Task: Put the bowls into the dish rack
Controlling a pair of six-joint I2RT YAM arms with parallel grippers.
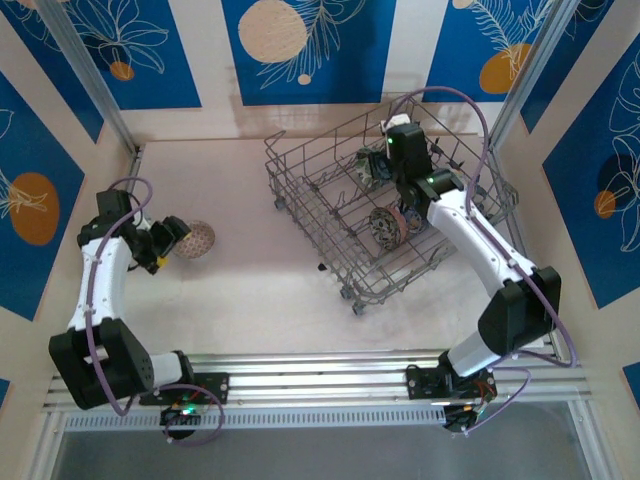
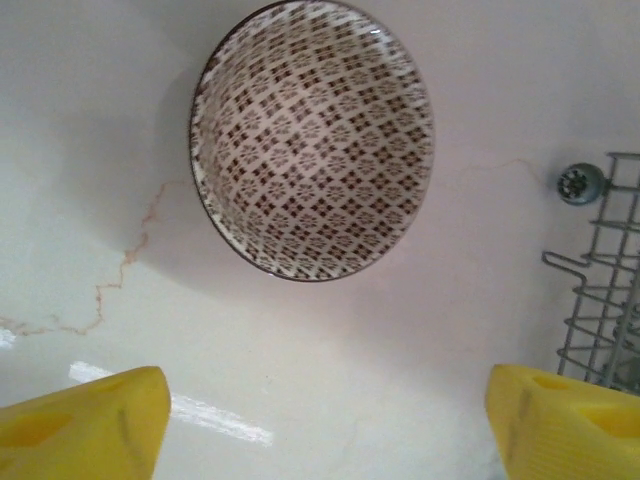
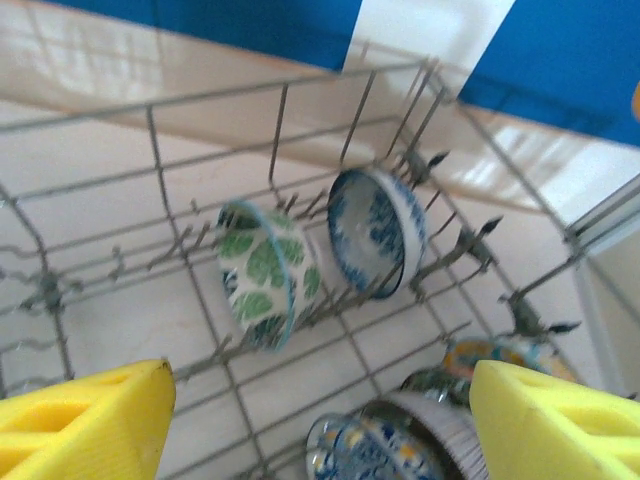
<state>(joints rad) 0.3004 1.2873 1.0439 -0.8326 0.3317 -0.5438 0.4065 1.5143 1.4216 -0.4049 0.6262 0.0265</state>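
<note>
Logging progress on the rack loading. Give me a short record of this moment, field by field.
loose bowl: brown-patterned bowl, upright, left of the dish rack
left gripper: open, short of that bowl, not touching
right gripper: open, over the rack
in rack: green-leaf bowl and blue-white bowl, standing on edge

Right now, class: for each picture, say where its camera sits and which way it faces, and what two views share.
Top external: above and behind the bases, looking down on the table; both arms, left gripper, right gripper show.
Left wrist: on the left arm, facing down at the brown-patterned bowl; its yellow fingers show.
Right wrist: above the dish rack, looking in at the green-white bowl; its yellow fingers show.
Shared: top external and left wrist both show the brown-patterned bowl.
</note>
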